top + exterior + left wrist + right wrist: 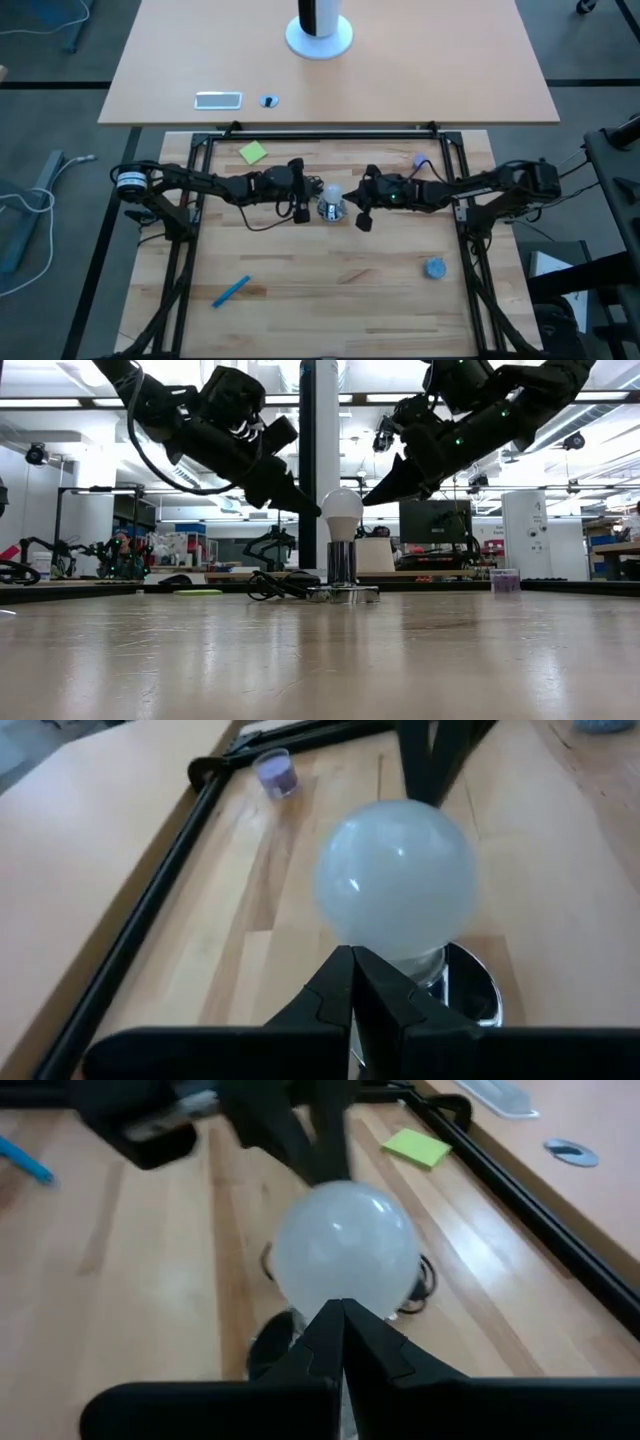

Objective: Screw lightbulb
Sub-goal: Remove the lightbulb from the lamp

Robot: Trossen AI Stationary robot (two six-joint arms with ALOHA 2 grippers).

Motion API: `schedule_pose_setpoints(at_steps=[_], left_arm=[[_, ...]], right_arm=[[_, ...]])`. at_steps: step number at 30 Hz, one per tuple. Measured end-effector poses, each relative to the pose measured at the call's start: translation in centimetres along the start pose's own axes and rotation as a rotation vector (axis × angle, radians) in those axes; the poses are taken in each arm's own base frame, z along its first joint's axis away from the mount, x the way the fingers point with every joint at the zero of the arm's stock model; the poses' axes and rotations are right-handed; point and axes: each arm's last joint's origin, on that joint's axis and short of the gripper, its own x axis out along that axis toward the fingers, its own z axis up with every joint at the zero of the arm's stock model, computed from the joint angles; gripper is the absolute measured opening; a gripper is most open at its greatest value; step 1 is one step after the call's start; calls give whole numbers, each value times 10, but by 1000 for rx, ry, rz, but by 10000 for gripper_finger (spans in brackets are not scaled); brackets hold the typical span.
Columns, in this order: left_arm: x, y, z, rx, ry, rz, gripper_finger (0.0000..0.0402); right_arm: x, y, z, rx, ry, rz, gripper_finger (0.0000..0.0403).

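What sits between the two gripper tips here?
The lightbulb, upright in its metal socket, stands between the shut left gripper and shut right gripper. The low view shows this best, with a tip close on each side.

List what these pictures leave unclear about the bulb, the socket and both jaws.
- Bulb base: how far it is screwed in. In the low view the socket wall hides the threads; in both wrist views the globe and shut jaws cover them.
- Contact: whether the left gripper or right gripper touches the bulb. Too small in the high view.
- Cord: its far end, cut off behind the socket in the low view.
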Motion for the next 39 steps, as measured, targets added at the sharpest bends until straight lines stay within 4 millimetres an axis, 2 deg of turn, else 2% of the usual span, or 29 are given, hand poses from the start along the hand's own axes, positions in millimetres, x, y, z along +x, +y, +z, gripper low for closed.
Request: schedule_pose_setpoints(at_steps=[6, 18, 30, 34, 39], left_arm=[[0, -3, -2, -4, 2, -87, 0], [-2, 0, 1, -7, -3, -25, 0], [-2, -3, -2, -12, 22, -75, 0], [-5, -2, 0, -12, 23, -74, 0], [-7, 0, 2, -13, 21, -39, 0]], right_arm=[[2, -2, -2, -2, 14, -85, 0], [-4, 2, -3, 16, 44, 11, 0], [4, -5, -5, -9, 31, -95, 0], [2, -4, -5, -9, 39, -91, 0], [1, -2, -4, 6, 39, 2, 0]])
